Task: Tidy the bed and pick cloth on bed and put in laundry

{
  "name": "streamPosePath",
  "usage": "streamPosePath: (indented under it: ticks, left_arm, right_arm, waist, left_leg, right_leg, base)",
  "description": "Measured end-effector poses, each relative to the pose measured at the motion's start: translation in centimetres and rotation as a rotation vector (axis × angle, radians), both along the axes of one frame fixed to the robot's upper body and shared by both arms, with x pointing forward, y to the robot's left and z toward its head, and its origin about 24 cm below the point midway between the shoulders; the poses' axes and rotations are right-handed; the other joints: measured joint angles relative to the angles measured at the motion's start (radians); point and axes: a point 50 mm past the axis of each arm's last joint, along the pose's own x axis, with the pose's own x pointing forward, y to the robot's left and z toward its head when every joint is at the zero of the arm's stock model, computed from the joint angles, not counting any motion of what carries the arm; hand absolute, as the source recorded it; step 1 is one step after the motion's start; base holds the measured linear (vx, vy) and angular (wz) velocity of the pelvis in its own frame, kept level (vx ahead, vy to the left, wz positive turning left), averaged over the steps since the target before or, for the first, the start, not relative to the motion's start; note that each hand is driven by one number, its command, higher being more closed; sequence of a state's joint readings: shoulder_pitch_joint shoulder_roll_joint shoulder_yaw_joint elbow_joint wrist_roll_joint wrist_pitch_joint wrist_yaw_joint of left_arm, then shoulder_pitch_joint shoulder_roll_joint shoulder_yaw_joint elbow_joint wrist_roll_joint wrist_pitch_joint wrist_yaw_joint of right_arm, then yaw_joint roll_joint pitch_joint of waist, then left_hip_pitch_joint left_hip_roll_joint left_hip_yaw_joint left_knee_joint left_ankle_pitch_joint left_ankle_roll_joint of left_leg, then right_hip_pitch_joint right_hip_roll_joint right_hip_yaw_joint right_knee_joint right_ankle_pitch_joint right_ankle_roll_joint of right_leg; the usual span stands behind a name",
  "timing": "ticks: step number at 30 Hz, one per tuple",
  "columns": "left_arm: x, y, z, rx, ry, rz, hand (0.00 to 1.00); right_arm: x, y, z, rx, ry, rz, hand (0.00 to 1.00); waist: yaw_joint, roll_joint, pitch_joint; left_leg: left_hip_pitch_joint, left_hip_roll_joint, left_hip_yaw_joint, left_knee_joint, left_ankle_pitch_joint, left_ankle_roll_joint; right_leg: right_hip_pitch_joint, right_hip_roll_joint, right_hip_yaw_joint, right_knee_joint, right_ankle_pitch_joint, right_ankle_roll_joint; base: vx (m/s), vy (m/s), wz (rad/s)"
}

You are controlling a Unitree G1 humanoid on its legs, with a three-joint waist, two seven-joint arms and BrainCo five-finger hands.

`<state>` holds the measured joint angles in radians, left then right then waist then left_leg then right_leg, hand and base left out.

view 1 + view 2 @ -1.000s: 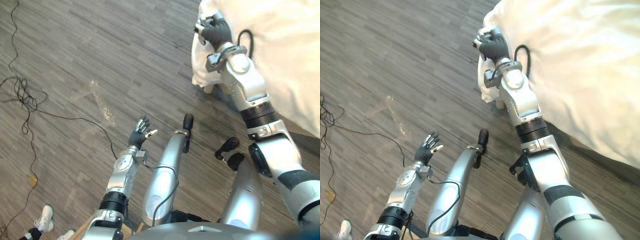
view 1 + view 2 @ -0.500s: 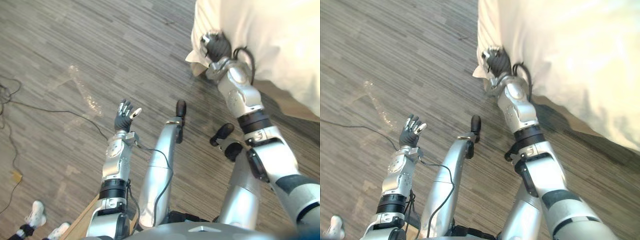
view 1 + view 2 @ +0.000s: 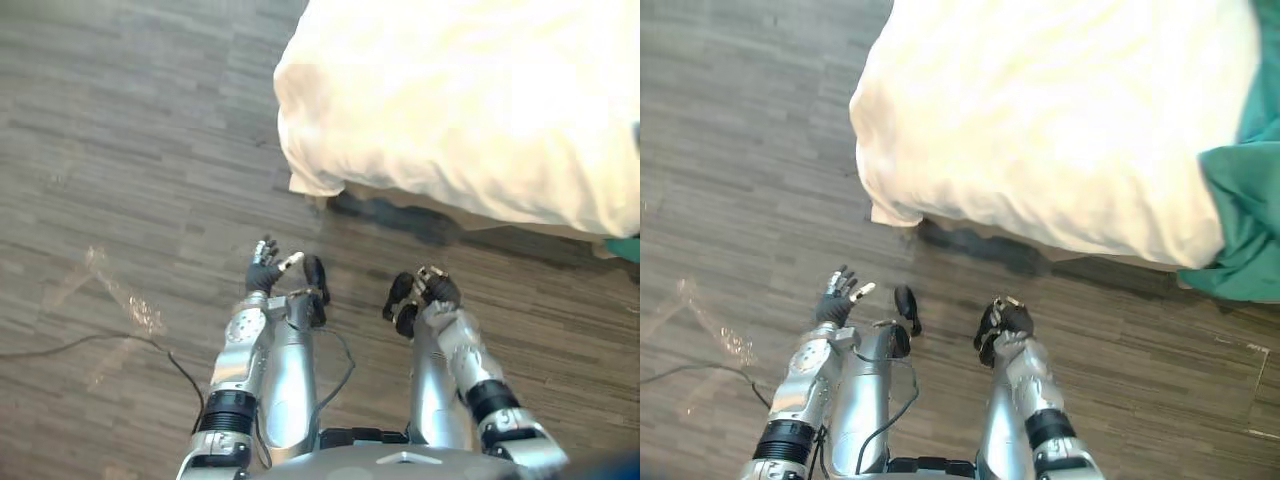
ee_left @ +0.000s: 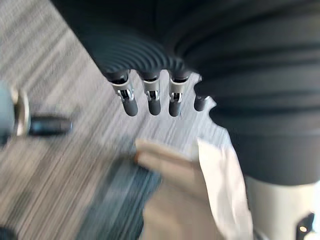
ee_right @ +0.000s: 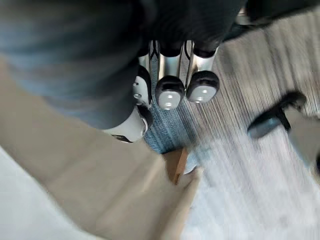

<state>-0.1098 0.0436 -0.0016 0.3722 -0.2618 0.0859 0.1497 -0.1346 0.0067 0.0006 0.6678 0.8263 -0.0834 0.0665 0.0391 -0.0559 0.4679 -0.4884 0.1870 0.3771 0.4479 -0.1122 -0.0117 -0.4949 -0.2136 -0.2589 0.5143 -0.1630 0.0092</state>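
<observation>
The bed's white duvet lies smooth, its corner hanging over the bed's near left end. A green cloth is draped over the bed's front edge. My right hand hangs low over the floor in front of the bed, apart from the duvet, with its fingers curled and nothing in them. My left hand is held up over the floor to the left, its fingers straight and empty. Past them show the bed's beige base and a hanging fold of white sheet.
Grey wood-plank floor spreads left of and in front of the bed. A clear plastic scrap lies on it at the left. The bed's wooden leg stands under the beige base.
My right hand has let go of the duvet corner and dropped back near my body. The camera has swung towards the bed, bringing the green cloth into view.
</observation>
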Motion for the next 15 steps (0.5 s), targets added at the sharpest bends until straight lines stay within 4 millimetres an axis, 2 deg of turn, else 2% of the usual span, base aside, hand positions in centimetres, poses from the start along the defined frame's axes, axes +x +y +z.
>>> streamPosePath:
  ticks: [1, 2, 4, 5, 6, 8, 9, 11, 14, 15]
  left_arm:
    - [-0.2, -0.2, -0.8, 0.005, 0.039, 0.0, 0.0]
    - [-0.9, -0.6, -2.6, 0.019, 0.136, -0.006, 0.0]
    - [-1.6, -0.6, -3.9, 0.023, 0.202, -0.009, 0.0]
    - [-2.5, -0.4, -5.3, 0.033, 0.273, -0.01, 0.0]
    - [-3.1, -0.3, -5.9, 0.041, 0.31, -0.015, 0.0]
    - [-3.4, -0.2, -6.4, 0.043, 0.352, -0.033, 0.0]
    - [-3.8, -0.1, -6.9, 0.025, 0.398, -0.035, 0.0]
    - [-4.6, 0.4, -7.5, 0.01, 0.459, -0.026, 0.0]
    - [-6.8, 0.8, -8.8, -0.019, 0.578, -0.013, 0.0]
    - [-8.0, 0.8, -9.4, -0.029, 0.629, -0.009, 0.0]
  right_arm:
    - [-0.4, -0.2, -0.3, 0.032, 0.003, -0.023, 1.0]
    - [-1.5, -1.3, -0.9, 0.091, 0.007, -0.109, 1.0]
    - [-2.5, -3.0, -1.5, 0.097, 0.012, -0.195, 1.0]
    - [-3.7, -4.9, -1.9, 0.062, 0.024, -0.254, 1.0]
    - [-4.0, -5.9, -2.0, 0.028, 0.026, -0.262, 1.0]
    - [-4.7, -7.6, -2.1, -0.045, 0.029, -0.26, 1.0]
    - [-4.9, -8.6, -1.8, -0.102, 0.011, -0.249, 1.0]
    - [-4.7, -8.9, -1.2, -0.153, -0.016, -0.213, 1.0]
    - [-4.3, -7.6, 0.4, -0.205, -0.123, -0.093, 1.0]
    - [-3.9, -7.0, 1.6, -0.217, -0.199, -0.044, 1.0]
  waist:
    - [-0.004, -0.006, -0.009]
    - [-0.028, -0.017, -0.041]
    - [-0.051, -0.021, -0.084]
    - [-0.078, -0.012, -0.134]
    - [-0.103, -0.001, -0.16]
    - [-0.122, 0.019, -0.189]
    - [-0.14, 0.042, -0.215]
    - [-0.145, 0.055, -0.236]
    - [-0.147, 0.062, -0.276]
    - [-0.146, 0.062, -0.296]
  left_leg:
    - [0.027, 0.004, 0.013, -0.007, -0.001, 0.0]
    - [0.092, 0.006, 0.042, -0.036, -0.006, -0.008]
    - [0.158, 0.005, 0.069, -0.079, -0.011, -0.02]
    - [0.224, -0.005, 0.085, -0.137, 0.001, -0.03]
    - [0.258, -0.017, 0.084, -0.177, 0.019, -0.025]
    - [0.312, -0.033, 0.087, -0.237, 0.041, -0.03]
    - [0.353, -0.045, 0.09, -0.291, 0.061, -0.033]
    - [0.409, -0.054, 0.101, -0.343, 0.075, -0.038]
    - [0.482, -0.07, 0.087, -0.408, 0.093, -0.046]
    - [0.5, -0.075, 0.074, -0.424, 0.097, -0.047]
  right_leg:
    - [0.018, 0.005, 0.01, -0.009, 0.0, 0.001]
    - [0.062, 0.017, 0.033, -0.033, 0.002, 0.004]
    - [0.111, 0.032, 0.053, -0.076, 0.007, 0.012]
    - [0.163, 0.042, 0.061, -0.134, 0.02, 0.022]
    - [0.196, 0.046, 0.059, -0.167, 0.031, 0.025]
    - [0.244, 0.053, 0.06, -0.221, 0.051, 0.031]
    - [0.286, 0.061, 0.058, -0.27, 0.071, 0.037]
    - [0.335, 0.069, 0.058, -0.315, 0.083, 0.044]
    - [0.415, 0.074, 0.044, -0.365, 0.085, 0.048]
    - [0.442, 0.074, 0.029, -0.386, 0.088, 0.052]
  base:
    - [0.14, 0.0, -0.65]
    - [0.11, 0.015, -0.58]
    - [0.13, 0.022, -0.53]
    - [0.16, 0.021, -0.36]
    - [0.21, 0.016, -0.29]
    - [0.18, 0.011, -0.1]
    - [0.14, 0.015, -0.1]
    - [0.15, 0.018, -0.11]
    - [0.12, 0.024, 0.12]
    - [0.11, 0.031, 0.27]
